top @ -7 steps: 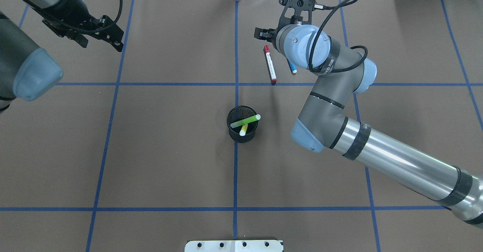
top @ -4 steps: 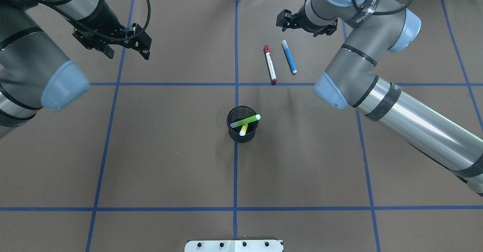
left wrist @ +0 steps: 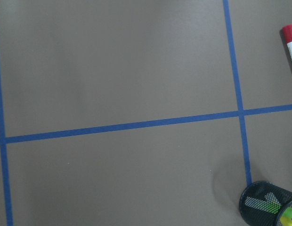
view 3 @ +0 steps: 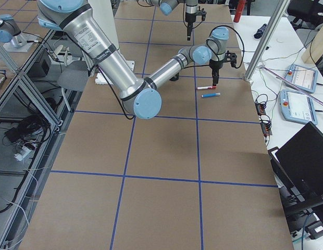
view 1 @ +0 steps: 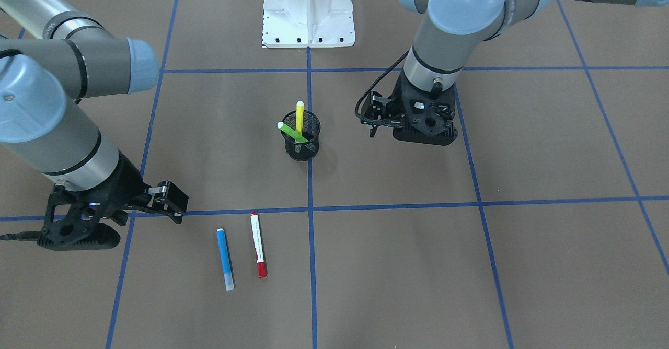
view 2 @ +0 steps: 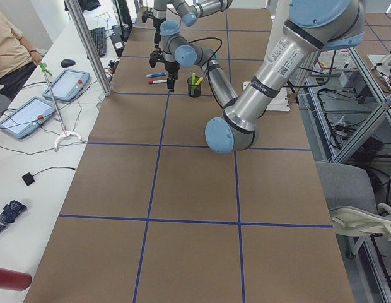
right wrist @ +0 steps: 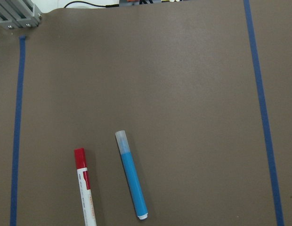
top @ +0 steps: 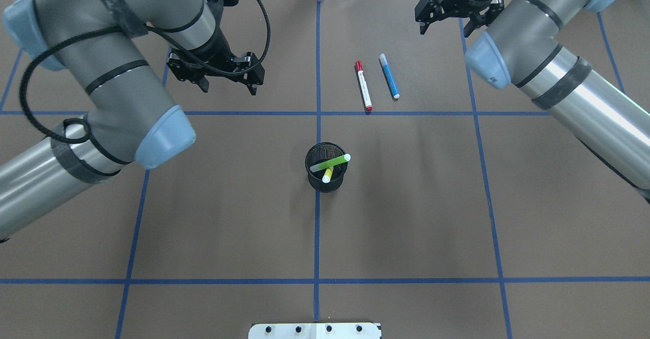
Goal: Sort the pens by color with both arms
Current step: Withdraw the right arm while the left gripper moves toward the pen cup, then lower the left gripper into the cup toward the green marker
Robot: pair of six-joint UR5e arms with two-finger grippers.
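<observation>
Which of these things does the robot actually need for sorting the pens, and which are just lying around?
Needed: blue pen, red-capped pen, green pen, yellow pen, black mesh cup, left gripper, right gripper.
Just there: white pedestal, tablets on the side bench.

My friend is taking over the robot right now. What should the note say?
Left hand: open, empty, over bare table.
Right hand: open, empty, near the blue pen and red-capped pen. These lie side by side on the table, not touching: likely done.
Green pen and yellow pen lean in the black mesh cup: probably still to sort.
</observation>
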